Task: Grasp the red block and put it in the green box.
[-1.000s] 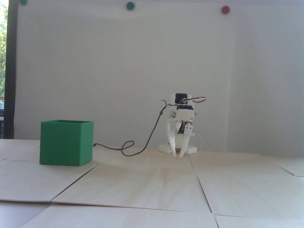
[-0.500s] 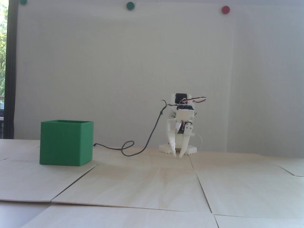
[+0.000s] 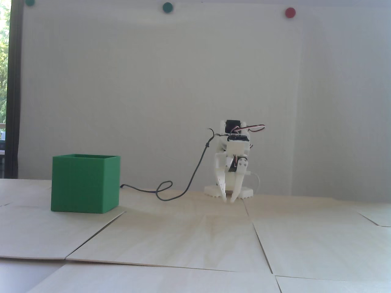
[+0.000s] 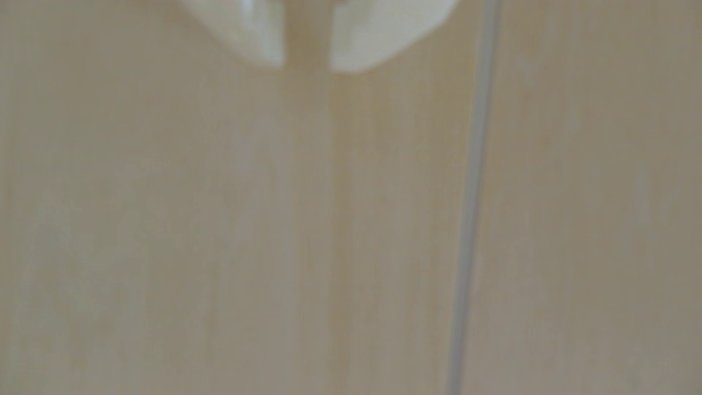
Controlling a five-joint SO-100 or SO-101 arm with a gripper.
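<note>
Risk: no red block shows in either view, so any grasp here would likely close on air; the cable (image 3: pixel 189 180) looping toward the green box (image 3: pixel 85 183) at fixed-view left could snag a swing that way. The jaws (image 3: pixel 229 200) hang over bare tabletop (image 3: pixel 195 238), tips slightly parted, holding nothing.

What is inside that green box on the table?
That cannot be seen. The fixed view looks at the green box from the side, showing only its outer walls and a sliver of its open rim. The wrist view shows only bare wood below the pincer.
</note>
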